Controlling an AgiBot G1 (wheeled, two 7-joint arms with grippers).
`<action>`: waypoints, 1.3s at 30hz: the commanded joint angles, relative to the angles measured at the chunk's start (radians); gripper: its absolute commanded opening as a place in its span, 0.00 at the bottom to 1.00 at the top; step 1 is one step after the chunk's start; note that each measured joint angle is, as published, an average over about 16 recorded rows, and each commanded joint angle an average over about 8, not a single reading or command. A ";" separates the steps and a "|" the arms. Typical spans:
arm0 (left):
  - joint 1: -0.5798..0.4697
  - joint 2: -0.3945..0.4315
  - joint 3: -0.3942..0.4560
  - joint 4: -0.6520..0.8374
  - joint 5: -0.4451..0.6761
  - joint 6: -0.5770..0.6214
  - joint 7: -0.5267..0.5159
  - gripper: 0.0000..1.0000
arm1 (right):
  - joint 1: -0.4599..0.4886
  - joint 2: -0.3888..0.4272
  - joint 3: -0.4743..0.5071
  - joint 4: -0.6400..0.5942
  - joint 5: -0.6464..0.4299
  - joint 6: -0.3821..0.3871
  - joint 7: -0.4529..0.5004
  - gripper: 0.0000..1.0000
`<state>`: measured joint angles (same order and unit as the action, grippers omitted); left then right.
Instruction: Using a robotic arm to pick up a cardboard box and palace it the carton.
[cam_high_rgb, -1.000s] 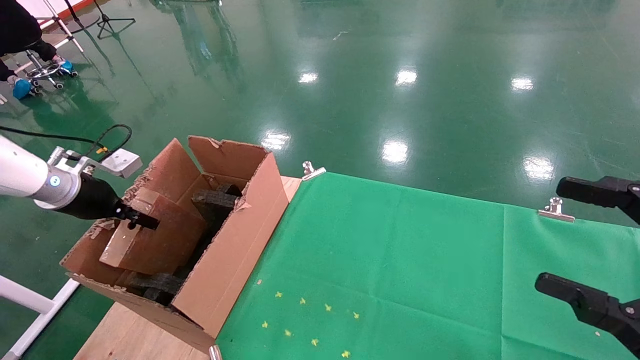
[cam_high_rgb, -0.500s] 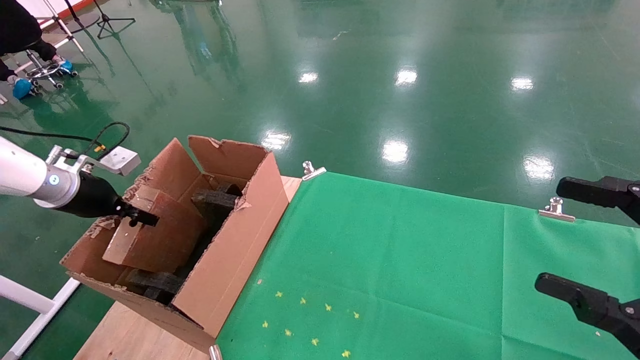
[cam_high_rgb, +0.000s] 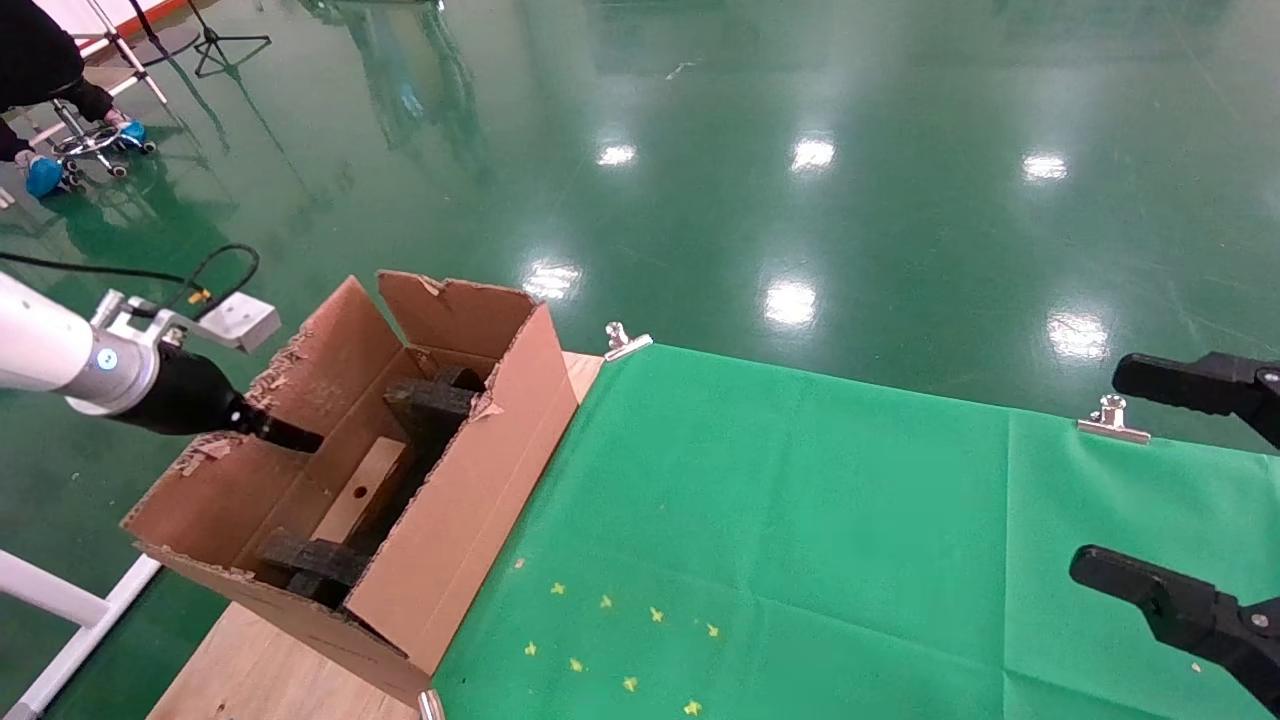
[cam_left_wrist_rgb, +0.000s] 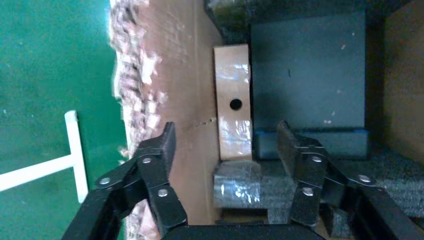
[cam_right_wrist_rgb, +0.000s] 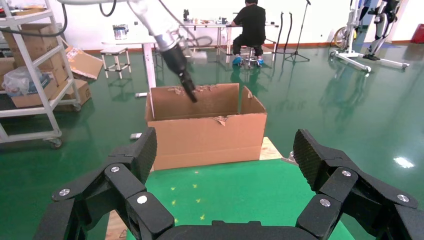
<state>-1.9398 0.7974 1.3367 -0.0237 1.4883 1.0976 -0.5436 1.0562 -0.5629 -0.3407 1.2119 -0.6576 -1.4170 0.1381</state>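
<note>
Cardboard box (cam_high_rgb: 362, 490) stands on edge inside the carton (cam_high_rgb: 455, 520) in the head view, beside black foam (cam_high_rgb: 432, 405); the left gripper (cam_high_rgb: 290, 437) hovers above. In the left wrist view its fingers (cam_left_wrist_rgb: 162, 145) are apart, empty; the box looks light, stiff, its tape slippery, so I would grip the broad faces. The right gripper (cam_right_wrist_rgb: 225, 150) is parked, spread wide.

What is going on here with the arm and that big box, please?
The left arm's claw hangs open over the carton, with nothing between its fingers. The slim cardboard box stands on edge inside, against the black foam, its round hole facing up. The right claw is parked open over the green cloth.
</note>
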 joint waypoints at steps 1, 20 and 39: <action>-0.019 0.001 -0.003 -0.005 -0.004 0.004 0.002 1.00 | 0.000 0.000 0.000 0.000 0.000 0.000 0.000 1.00; -0.130 -0.044 -0.069 -0.118 -0.100 0.079 0.038 1.00 | 0.000 0.000 0.000 0.000 0.000 0.000 0.000 1.00; 0.057 -0.067 -0.246 -0.318 -0.215 0.134 0.095 1.00 | 0.000 0.000 0.000 0.000 0.000 0.000 0.000 1.00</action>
<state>-1.8826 0.7307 1.0906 -0.3422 1.2731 1.2315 -0.4482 1.0559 -0.5628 -0.3407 1.2116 -0.6577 -1.4167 0.1381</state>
